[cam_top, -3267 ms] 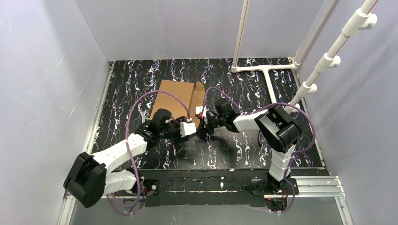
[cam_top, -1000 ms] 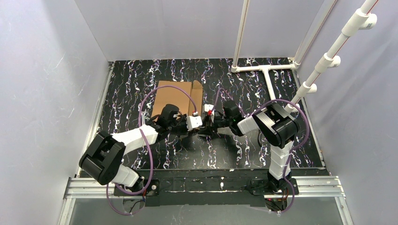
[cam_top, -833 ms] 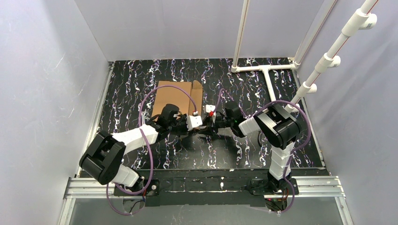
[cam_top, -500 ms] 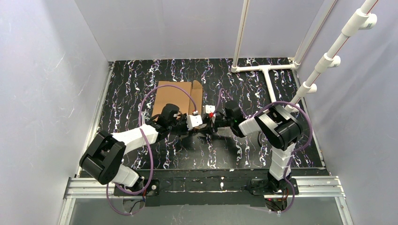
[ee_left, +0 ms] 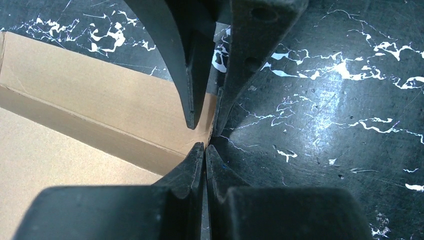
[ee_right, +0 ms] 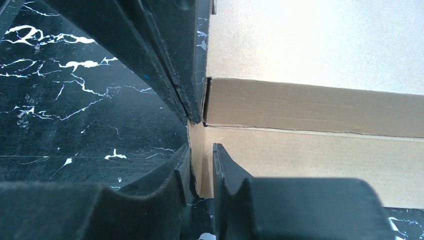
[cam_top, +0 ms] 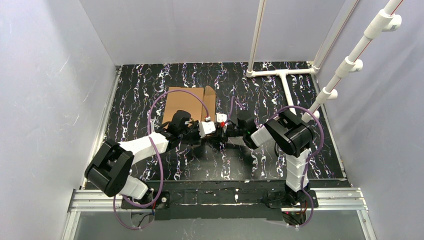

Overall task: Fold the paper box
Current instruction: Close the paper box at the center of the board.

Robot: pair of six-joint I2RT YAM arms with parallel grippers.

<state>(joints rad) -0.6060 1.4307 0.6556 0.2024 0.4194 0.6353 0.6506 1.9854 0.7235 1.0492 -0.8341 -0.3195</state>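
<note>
The paper box (cam_top: 186, 102) is brown cardboard lying left of the table's middle, with its side wall (ee_right: 310, 105) folded up. Both grippers meet at its near right corner. In the right wrist view my right gripper (ee_right: 201, 150) is closing on the upright corner flap (ee_right: 199, 135), one finger on each face. My left gripper (ee_left: 205, 146) is shut, and I see the corner flap between its tips. It sits at the corner of the box wall (ee_left: 100, 105), tip to tip with the right gripper (ee_left: 204, 125).
White pipe framing (cam_top: 282, 75) stands at the back right of the black marbled table (cam_top: 260, 155). Purple cables (cam_top: 155, 107) loop over the box and both arms. Grey walls close in the left, back and right. A metal rail (cam_top: 225, 197) runs along the near edge.
The right gripper's jaws have opened slightly around the corner flap, and the right arm has shifted slightly left. The left arm and the box have not moved in the last second.
</note>
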